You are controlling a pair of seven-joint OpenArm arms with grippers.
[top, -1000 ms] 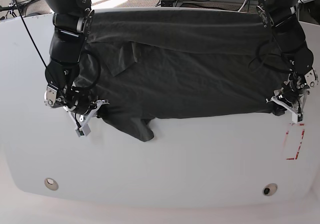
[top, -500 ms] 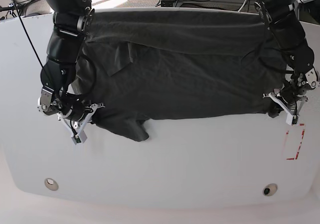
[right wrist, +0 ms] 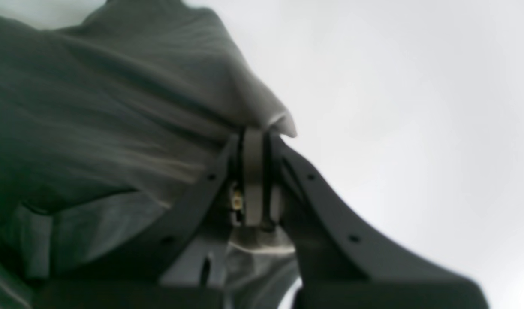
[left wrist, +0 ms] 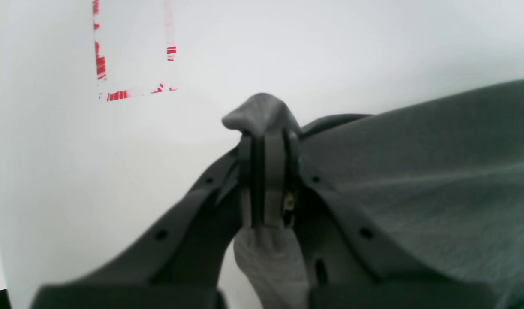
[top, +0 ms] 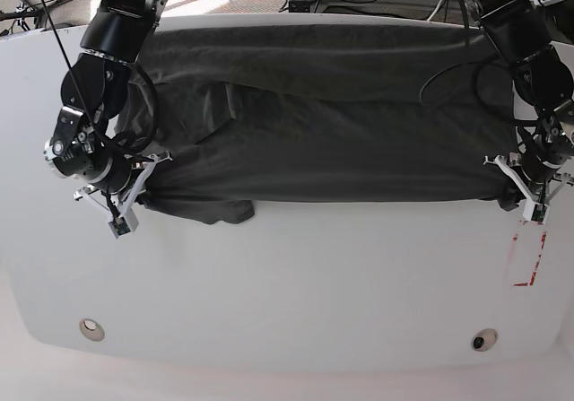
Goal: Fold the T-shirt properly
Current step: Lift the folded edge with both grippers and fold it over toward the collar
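The dark charcoal T-shirt (top: 341,123) lies spread across the far half of the white table (top: 296,284), stretched wide between both arms, with a sleeve (top: 220,211) drooping at the near left edge. My left gripper (top: 525,195) is shut on the T-shirt's near right corner; in the left wrist view a pinched peak of cloth (left wrist: 260,113) sticks out past the closed gripper (left wrist: 268,141). My right gripper (top: 134,195) is shut on the near left corner, and the right wrist view shows the cloth (right wrist: 116,107) clamped in the closed gripper (right wrist: 253,141).
A red-marked rectangle (top: 527,253) sits on the table by the near right, also seen in the left wrist view as red marks (left wrist: 116,92). Two round holes (top: 90,329) (top: 484,340) lie near the front edge. Cables lie on the floor behind the table.
Both grippers closed on the shirt's near corners and pulled apart. The right arm shifted outward and up, the cloth drew taut, and the drooping sleeve flattened.
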